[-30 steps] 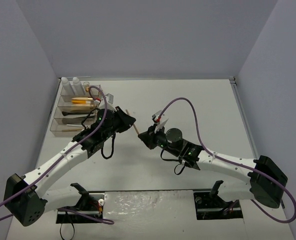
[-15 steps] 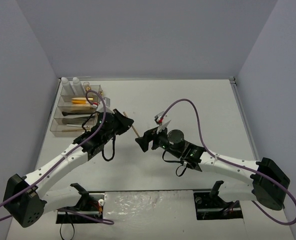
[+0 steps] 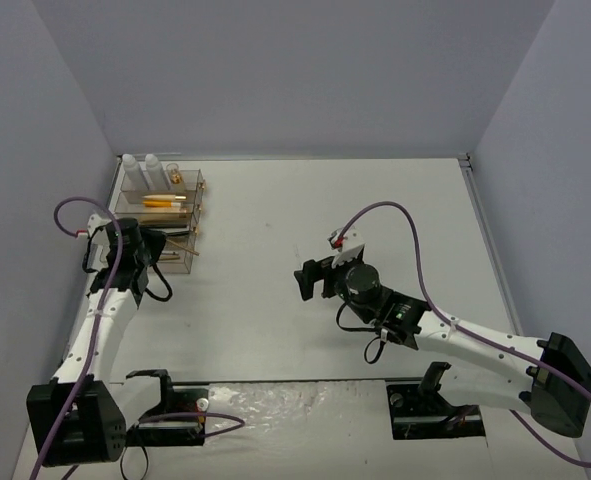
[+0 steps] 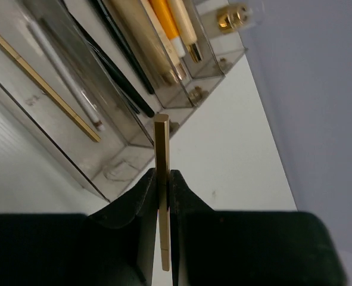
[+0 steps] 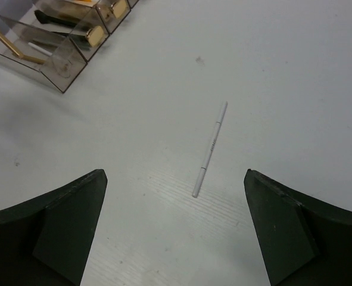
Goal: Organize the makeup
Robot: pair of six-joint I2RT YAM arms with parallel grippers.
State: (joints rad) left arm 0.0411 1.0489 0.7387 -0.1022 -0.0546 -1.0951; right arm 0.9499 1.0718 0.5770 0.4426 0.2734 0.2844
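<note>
My left gripper (image 3: 168,250) is shut on a thin wooden stick (image 4: 162,152), whose tip points at the front of the clear tiered organizer (image 3: 160,228). In the left wrist view the jaws (image 4: 162,174) pinch the stick edge-on. The organizer's trays hold another wooden stick (image 4: 41,83), black brushes (image 4: 125,65), beige and orange tubes (image 4: 164,24) and a gold-capped vial (image 4: 232,18). Two white bottles (image 3: 141,172) stand at its back. My right gripper (image 3: 310,281) hangs open and empty over the middle of the table, above a thin white pencil (image 5: 210,149) between its fingers (image 5: 174,174).
The organizer sits at the table's far left, close to the left wall (image 3: 35,200). Its corner (image 5: 56,53) shows at the upper left of the right wrist view. My right arm's purple cable (image 3: 395,225) loops above the table.
The right gripper opened and let go of the stick held between both grippers at mid-table. The left arm swung left with the stick to the organizer. The right gripper drew back slightly.
</note>
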